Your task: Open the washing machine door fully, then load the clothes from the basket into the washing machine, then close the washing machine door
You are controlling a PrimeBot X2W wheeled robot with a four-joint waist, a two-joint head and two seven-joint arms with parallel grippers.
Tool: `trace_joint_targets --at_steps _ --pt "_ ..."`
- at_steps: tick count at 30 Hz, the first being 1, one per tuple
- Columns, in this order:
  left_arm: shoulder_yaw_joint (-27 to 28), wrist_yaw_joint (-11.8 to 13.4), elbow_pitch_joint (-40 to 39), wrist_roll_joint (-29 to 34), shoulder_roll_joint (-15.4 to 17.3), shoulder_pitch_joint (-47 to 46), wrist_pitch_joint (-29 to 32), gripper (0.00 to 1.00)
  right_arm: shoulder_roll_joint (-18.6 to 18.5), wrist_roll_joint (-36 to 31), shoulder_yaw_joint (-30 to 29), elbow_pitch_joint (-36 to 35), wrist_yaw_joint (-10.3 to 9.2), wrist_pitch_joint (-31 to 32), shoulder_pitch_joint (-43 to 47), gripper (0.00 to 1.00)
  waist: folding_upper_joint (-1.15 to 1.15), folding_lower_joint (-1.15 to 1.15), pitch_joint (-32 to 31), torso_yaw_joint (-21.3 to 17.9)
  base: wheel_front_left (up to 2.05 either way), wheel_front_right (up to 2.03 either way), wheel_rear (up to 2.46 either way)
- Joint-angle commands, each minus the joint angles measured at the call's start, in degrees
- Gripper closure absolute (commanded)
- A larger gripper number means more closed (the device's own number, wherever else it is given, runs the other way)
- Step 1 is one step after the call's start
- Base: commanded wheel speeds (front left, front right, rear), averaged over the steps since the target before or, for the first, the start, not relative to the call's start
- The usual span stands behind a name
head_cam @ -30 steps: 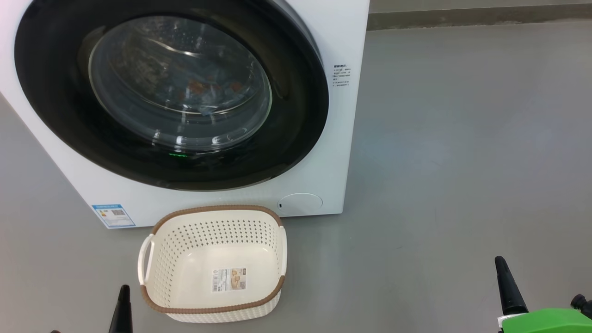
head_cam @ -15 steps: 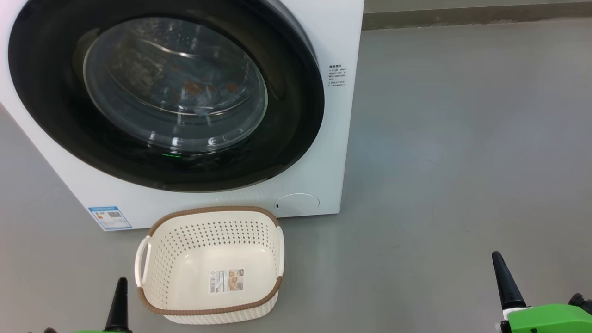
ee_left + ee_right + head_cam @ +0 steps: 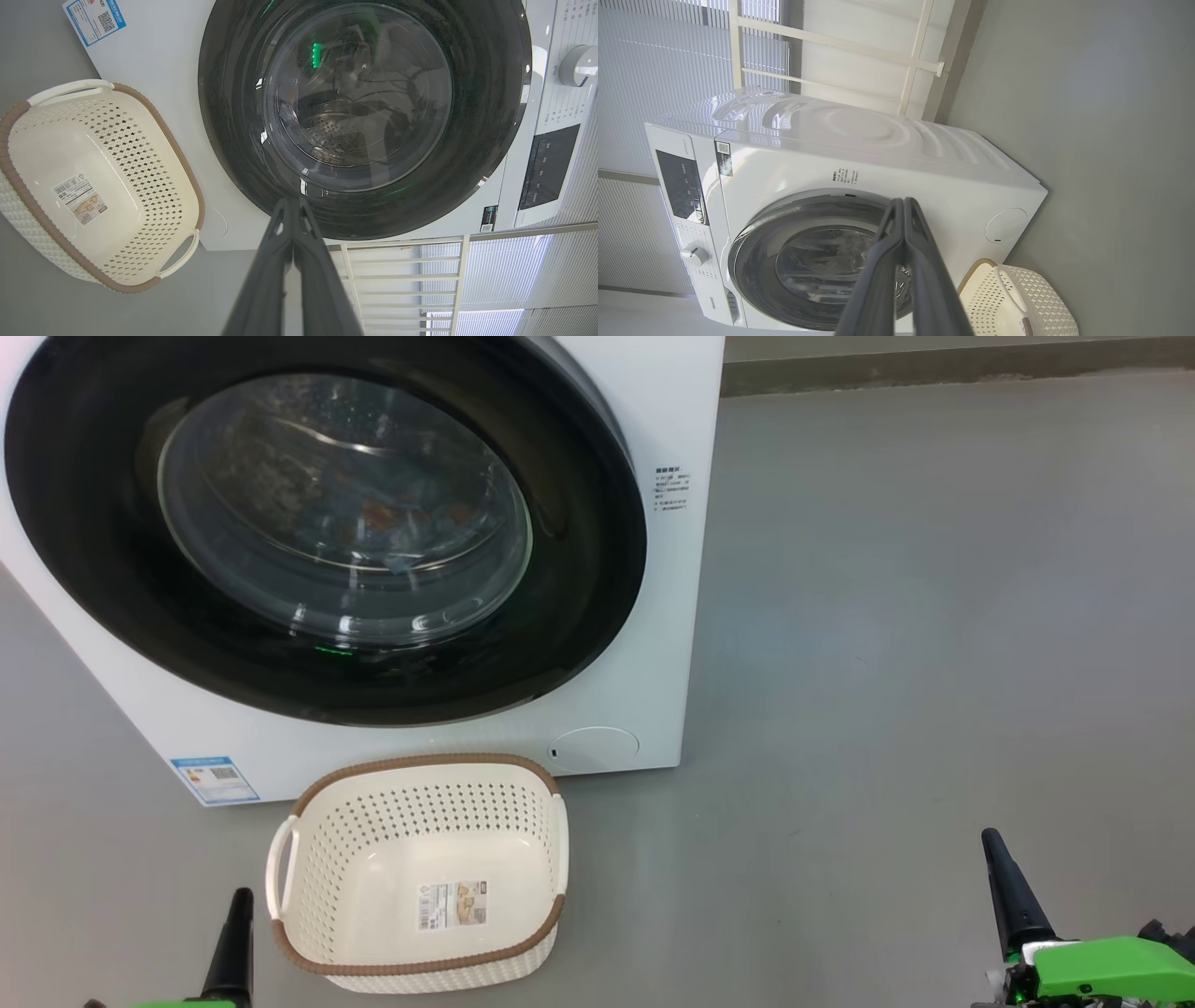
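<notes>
The right gripper (image 3: 903,205), its two dark fingers pressed together and holding nothing, points at the white washing machine (image 3: 878,154). The washing machine door (image 3: 817,266) sits shut beyond the fingers and to their left. The cream basket (image 3: 1017,303) stands on the grey floor (image 3: 1087,116) to the fingers' right, near a round cover (image 3: 1006,225). A dial (image 3: 693,255) lies far to their left.

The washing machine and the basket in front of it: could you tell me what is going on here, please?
A robot faces the washing machine, whose door looks shut, with the printed clothes visible through its glass. The basket sits empty on the floor before it. The left fingers and right fingers are shut, holding and touching nothing.
</notes>
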Motion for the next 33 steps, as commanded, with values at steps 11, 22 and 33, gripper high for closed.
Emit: trace_joint_targets --at_steps 11,22,33 --pt "2.6 -1.0 -2.2 -7.6 1.2 -3.7 2.2 1.00 -0.5 9.0 1.7 -1.3 -0.06 2.2 -3.2 1.00 0.00 0.00 0.0 -0.5 0.00 0.00 0.00" --pt "3.0 -1.2 -2.3 -10.3 1.3 -4.1 2.9 1.00 -0.5 12.2 1.9 -1.3 -0.08 3.0 -3.5 1.00 0.00 0.00 0.0 -0.7 0.00 0.00 0.00" --pt "3.0 -1.2 -2.3 -10.3 1.3 -4.1 2.9 1.00 -0.5 12.2 1.9 -1.3 -0.08 3.0 -3.5 1.00 0.00 0.00 0.0 -0.7 0.00 0.00 0.00"
